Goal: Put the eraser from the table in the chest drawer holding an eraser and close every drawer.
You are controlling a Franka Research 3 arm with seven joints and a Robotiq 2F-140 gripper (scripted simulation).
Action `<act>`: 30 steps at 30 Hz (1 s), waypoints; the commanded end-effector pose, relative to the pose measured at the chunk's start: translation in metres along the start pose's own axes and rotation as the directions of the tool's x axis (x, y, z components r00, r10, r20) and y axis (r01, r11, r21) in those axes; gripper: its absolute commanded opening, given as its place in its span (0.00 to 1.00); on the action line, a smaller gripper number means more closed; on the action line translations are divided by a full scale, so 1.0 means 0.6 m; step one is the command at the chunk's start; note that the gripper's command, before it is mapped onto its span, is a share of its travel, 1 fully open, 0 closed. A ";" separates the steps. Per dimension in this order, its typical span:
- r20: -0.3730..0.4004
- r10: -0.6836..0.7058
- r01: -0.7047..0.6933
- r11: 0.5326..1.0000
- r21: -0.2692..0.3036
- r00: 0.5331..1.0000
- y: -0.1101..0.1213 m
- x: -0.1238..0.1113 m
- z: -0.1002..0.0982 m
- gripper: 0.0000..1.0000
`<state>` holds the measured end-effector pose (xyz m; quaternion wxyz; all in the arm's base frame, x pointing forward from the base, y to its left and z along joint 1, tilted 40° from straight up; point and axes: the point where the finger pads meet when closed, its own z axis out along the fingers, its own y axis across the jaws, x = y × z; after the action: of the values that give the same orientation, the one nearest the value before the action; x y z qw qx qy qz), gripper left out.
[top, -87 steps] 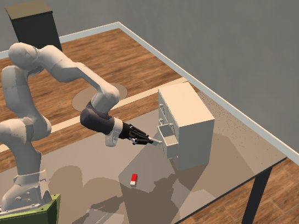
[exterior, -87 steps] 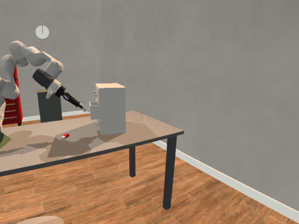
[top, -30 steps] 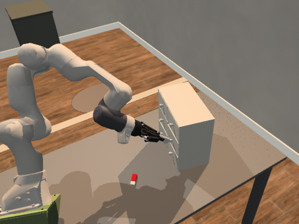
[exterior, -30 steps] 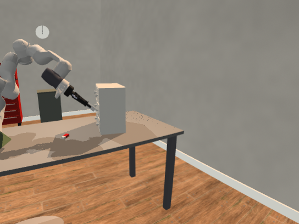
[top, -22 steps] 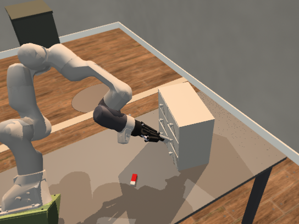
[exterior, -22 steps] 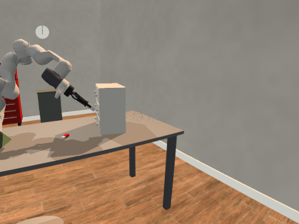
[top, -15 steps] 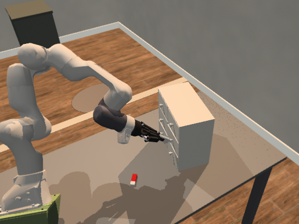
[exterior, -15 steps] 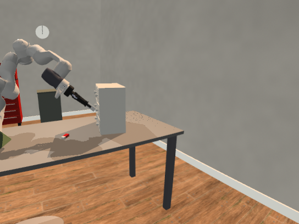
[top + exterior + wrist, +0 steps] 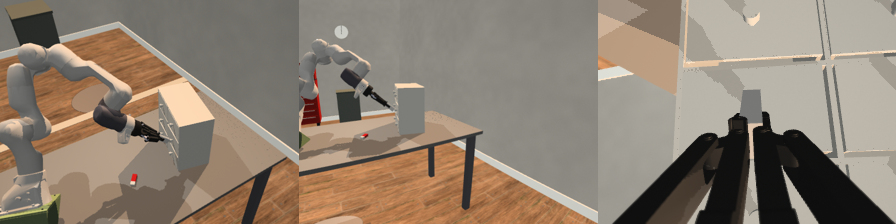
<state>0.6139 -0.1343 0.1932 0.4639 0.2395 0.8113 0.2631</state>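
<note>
Fingers (image 9: 164,139) are clenched tight w/ nothing between them, tips right at the front of the chest (image 9: 189,121), on/by a knob of a middle drawer (can't tell if actually touching). All drawers look pushed in. Eraser (image 9: 133,179) lies on the surface (image 9: 82,156), down and back toward the robot from the fingers, well apart, long axis roughly pointing at the chest. Nothing in between afaict.

The top view looks down from above the table's (image 9: 90,154) near edge toward the far corner. The exterior view stands far off beyond a side edge, level with the chest (image 9: 410,110). The wrist view sits close against the chest (image 9: 788,80) front. All share the chest (image 9: 189,121).
</note>
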 end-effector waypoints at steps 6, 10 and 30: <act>-0.002 -0.006 0.006 1.000 0.000 1.000 0.001 0.000 0.002 0.00; -0.002 -0.006 0.006 1.000 0.000 1.000 0.001 0.000 0.002 0.00; -0.002 -0.006 0.006 1.000 0.000 1.000 0.001 0.021 -0.023 0.00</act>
<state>0.5993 -0.1296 0.1895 0.4606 0.2383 0.8144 0.2603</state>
